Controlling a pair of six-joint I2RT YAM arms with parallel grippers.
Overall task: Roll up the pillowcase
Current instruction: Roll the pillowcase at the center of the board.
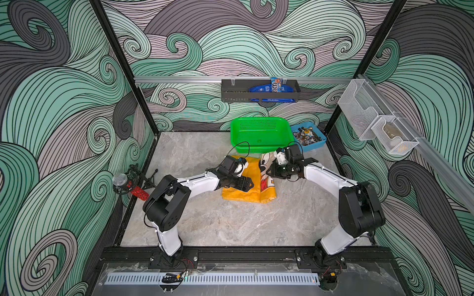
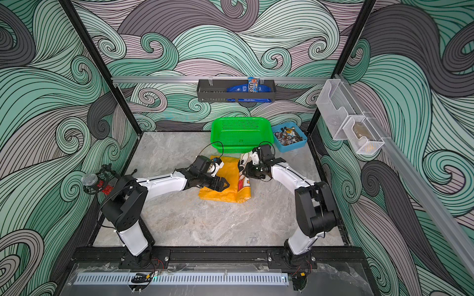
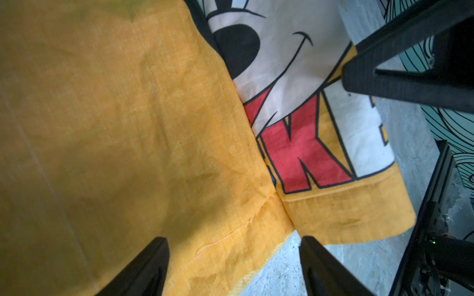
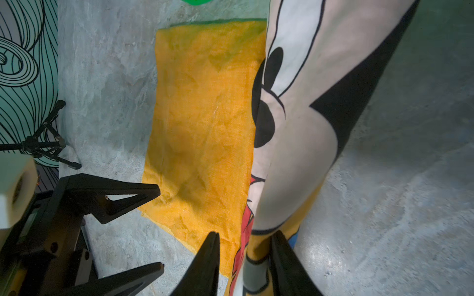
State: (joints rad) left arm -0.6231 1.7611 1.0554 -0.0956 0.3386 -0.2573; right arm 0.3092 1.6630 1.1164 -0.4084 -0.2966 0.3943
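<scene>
The pillowcase (image 1: 237, 196) (image 2: 216, 196) lies on the marble table in both top views. Its plain mustard-yellow side (image 3: 128, 128) (image 4: 205, 115) faces up. Along its right edge a strip with the black, white and red cartoon print (image 3: 295, 84) (image 4: 307, 102) is turned over and stands up in a raised fold. My left gripper (image 1: 250, 185) (image 2: 225, 185) (image 3: 233, 239) hangs open just over the yellow cloth near its front edge, with nothing between its fingers. My right gripper (image 1: 268, 174) (image 2: 243, 172) (image 4: 246, 233) straddles the raised printed fold, jaws apart, one finger clear of the cloth.
A green basket (image 1: 234, 135) and a blue bin (image 1: 319, 143) of small parts stand just behind the pillowcase. A microphone (image 1: 120, 180) on a small black stand sits at the table's left edge. A black shelf (image 1: 230, 92) and wire bins (image 1: 359, 112) hang on the walls.
</scene>
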